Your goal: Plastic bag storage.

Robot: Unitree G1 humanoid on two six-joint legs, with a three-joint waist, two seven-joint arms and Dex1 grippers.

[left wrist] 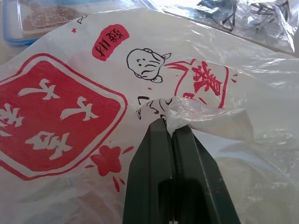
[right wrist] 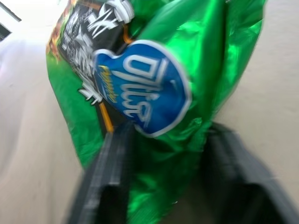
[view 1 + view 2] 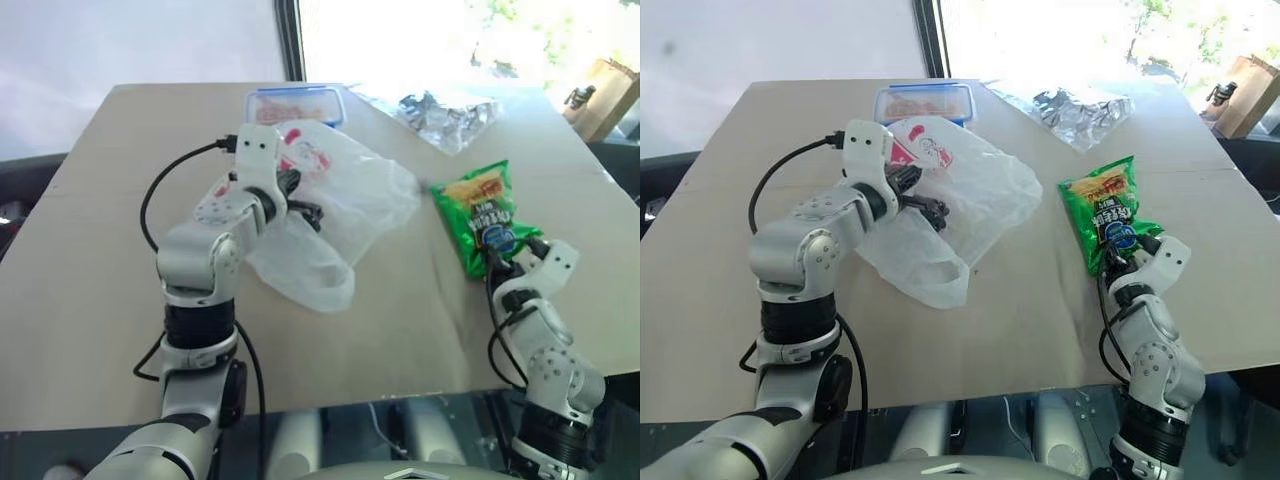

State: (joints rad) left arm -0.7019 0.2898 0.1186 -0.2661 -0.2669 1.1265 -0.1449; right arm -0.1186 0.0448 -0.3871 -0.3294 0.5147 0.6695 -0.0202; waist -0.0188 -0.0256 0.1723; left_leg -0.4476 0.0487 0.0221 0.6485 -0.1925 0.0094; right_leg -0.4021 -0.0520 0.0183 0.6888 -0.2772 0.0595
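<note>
The plastic bag [image 3: 345, 195], thin translucent white with red patches and characters, lies crumpled in the middle of the table. My left gripper [image 3: 308, 212] reaches into it from the left. In the left wrist view its jaws are shut on a bunched fold of the plastic bag [image 1: 205, 116], with the left gripper [image 1: 169, 127] tips pressed together. At the right, my right gripper [image 3: 508, 260] sits at the near end of a green chip packet [image 3: 482, 215]. In the right wrist view its two fingers press on the green chip packet [image 2: 154, 88] from both sides.
A blue-rimmed clear food container [image 3: 293, 103] stands just behind the bag. A crumpled silvery wrapper [image 3: 445, 115] lies at the back right. The tan table [image 3: 400, 320] ends close in front of both arms. A cardboard box [image 3: 610, 95] stands beyond the far right corner.
</note>
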